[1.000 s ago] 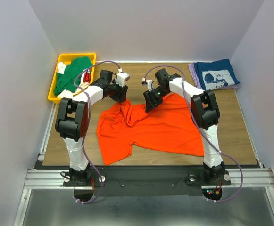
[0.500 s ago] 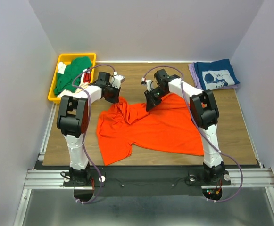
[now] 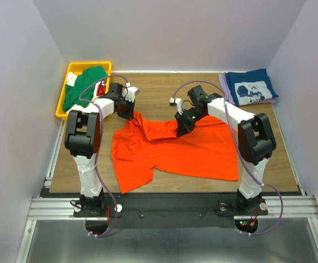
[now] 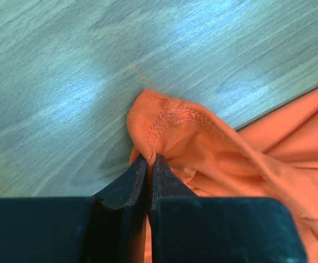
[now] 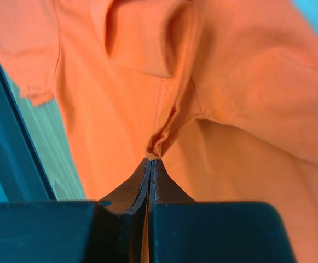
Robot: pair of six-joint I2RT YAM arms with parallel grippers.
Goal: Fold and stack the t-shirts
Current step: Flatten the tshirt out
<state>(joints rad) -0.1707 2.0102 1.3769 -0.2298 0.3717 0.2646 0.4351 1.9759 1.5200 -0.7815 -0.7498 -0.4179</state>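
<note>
left wrist view showed the left tool (image 4: pixel 148 164) with its jaws nearly together, pinching a stitched hem corner of the orange t-shirt (image 4: pixel 230 164) over the wooden desk (image 4: pixel 93 55). in the right wrist view the right tool (image 5: pixel 149 163) was closed tight, with a small peak of the same orange cloth nipped between its tips and the fabric bunched into folds around the grip. from the top external view the orange t-shirt lay spread over the middle of the desk, reaching toward the near edge. it was rumpled along its far side, where the left tool held its far left corner and the right tool held it near the middle of that side. a navy t-shirt (image 3: pixel 250 87) with white print sat folded at the far right corner of the desk, on top of a lavender t-shirt (image 3: pixel 223 82) whose edge showed at its left. a green t-shirt (image 3: pixel 83 86) lay heaped in a yellow bin (image 3: pixel 62 107) at the far left corner.
</note>
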